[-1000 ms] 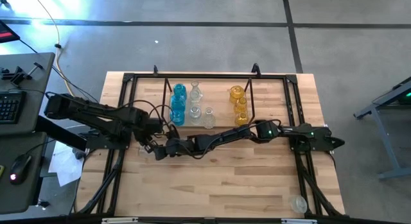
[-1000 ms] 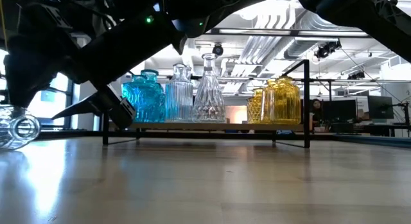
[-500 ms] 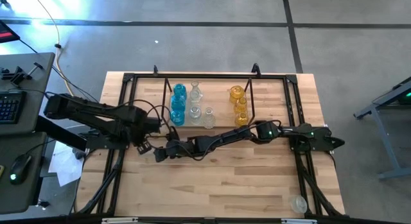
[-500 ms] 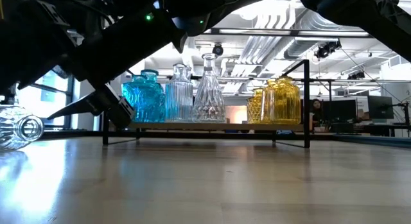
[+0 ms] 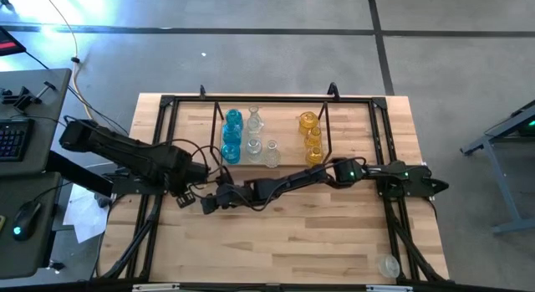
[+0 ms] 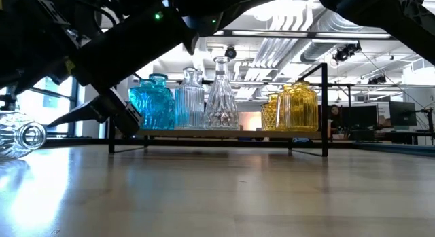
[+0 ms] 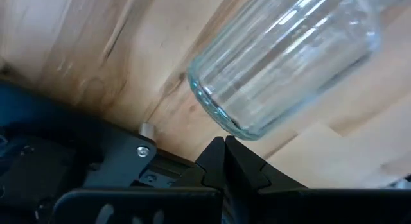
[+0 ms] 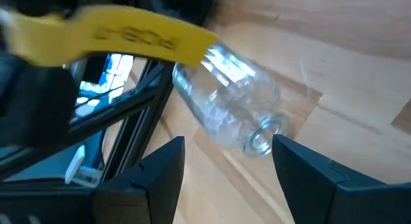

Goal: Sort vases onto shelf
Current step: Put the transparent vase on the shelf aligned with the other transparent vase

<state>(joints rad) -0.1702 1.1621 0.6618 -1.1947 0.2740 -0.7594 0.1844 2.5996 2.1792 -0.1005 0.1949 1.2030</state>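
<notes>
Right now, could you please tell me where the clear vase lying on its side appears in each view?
Low view: vase at far left, on the table.
High view: hard to make out, between the left gripper and right gripper.
Left wrist view: fills the upper right, ahead of the shut fingers.
Right wrist view: centre, between the open fingers.
Shared landmark: the black frame rail beside it, in the high and both wrist views.

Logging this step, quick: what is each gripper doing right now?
Left gripper: shut, empty, beside the clear ribbed glass vase lying on its side.
Right gripper: open, holding nothing, facing the same vase.
</notes>
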